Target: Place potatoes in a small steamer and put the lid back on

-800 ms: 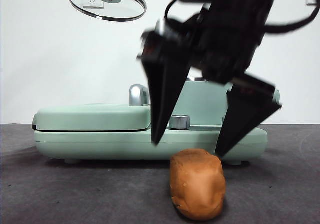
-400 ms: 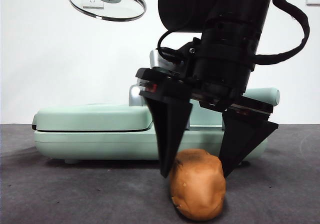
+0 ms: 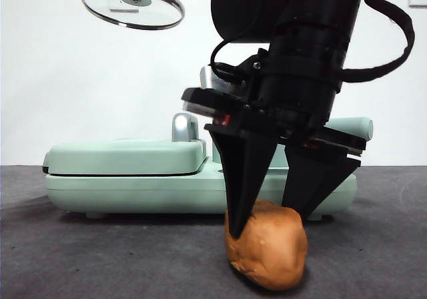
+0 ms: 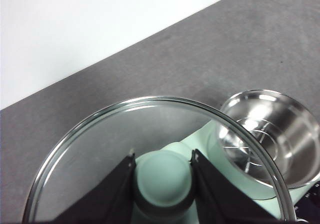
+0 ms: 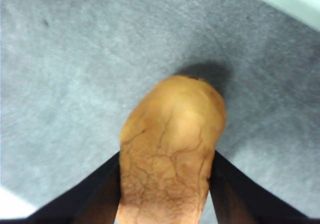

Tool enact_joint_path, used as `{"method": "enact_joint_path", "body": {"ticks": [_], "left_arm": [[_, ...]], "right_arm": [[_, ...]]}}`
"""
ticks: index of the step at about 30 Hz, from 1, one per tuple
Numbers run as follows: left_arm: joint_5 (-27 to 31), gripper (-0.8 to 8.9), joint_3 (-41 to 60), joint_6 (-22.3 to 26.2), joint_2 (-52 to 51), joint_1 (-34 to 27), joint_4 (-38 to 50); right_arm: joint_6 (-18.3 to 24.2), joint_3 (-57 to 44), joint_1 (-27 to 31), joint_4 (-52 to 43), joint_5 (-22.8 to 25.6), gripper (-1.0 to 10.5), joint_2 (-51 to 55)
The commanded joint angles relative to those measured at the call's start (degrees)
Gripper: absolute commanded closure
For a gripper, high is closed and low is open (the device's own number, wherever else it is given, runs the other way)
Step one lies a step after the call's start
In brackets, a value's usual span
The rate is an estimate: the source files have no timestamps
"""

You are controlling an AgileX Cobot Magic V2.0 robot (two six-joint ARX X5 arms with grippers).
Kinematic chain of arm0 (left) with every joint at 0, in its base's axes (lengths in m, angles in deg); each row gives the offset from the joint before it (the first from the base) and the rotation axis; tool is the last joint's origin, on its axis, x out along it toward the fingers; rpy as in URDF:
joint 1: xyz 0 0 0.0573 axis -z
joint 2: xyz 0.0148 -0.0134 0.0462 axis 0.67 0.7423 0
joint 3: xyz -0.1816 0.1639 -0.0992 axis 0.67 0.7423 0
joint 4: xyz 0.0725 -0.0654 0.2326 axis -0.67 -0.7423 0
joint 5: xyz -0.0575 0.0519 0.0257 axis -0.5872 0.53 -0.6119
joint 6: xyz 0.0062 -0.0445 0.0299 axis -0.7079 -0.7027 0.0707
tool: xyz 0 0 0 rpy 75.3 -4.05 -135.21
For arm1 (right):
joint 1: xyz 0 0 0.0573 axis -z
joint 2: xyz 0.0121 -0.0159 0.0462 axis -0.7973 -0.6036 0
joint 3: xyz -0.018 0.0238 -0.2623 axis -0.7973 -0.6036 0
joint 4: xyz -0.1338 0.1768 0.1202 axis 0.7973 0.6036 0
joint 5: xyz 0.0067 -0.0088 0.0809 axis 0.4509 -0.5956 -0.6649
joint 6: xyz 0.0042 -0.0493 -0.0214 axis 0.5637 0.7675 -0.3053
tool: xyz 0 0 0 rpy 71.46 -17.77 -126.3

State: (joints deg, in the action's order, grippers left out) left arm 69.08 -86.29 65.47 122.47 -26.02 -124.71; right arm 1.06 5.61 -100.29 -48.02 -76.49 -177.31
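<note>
Right gripper (image 3: 270, 209) closed on the potato (image 3: 268, 245), one black jaw pressed against each flank; the potato's underside meets the grey table (image 3: 100, 259) just in front of the green appliance base (image 3: 133, 185). Open tabletop lies on both sides of the potato. Left gripper (image 4: 162, 171) clamped on the mint knob of the glass lid (image 3: 132, 4), held tilted high above the flat griddle cover (image 3: 127, 155), well clear of it. The small steamer (image 4: 270, 134) stands uncovered on the appliance behind the right gripper, chrome rim exposed, steel interior visible, its handle (image 3: 350, 127) projecting away from the cover.
</note>
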Motion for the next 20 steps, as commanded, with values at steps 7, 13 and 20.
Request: {"method": "enact_joint_path", "body": {"ticks": [7,13,20], "left_arm": [[-0.3,7.96,-1.5,0.9,-0.3,-1.9,2.0],[-0.3,7.97,-1.3,-0.5,0.5,-2.9,2.4],[-0.4,7.97,-1.3,-0.6,1.1,-2.9,2.8]], "right_arm": [[4.5,17.4,2.8,12.0,-1.2,7.9,-1.2],[9.4,31.3,7.1,18.7,2.8,7.9,-1.4],[12.2,43.1,14.5,21.7,3.8,7.9,-5.5]]}}
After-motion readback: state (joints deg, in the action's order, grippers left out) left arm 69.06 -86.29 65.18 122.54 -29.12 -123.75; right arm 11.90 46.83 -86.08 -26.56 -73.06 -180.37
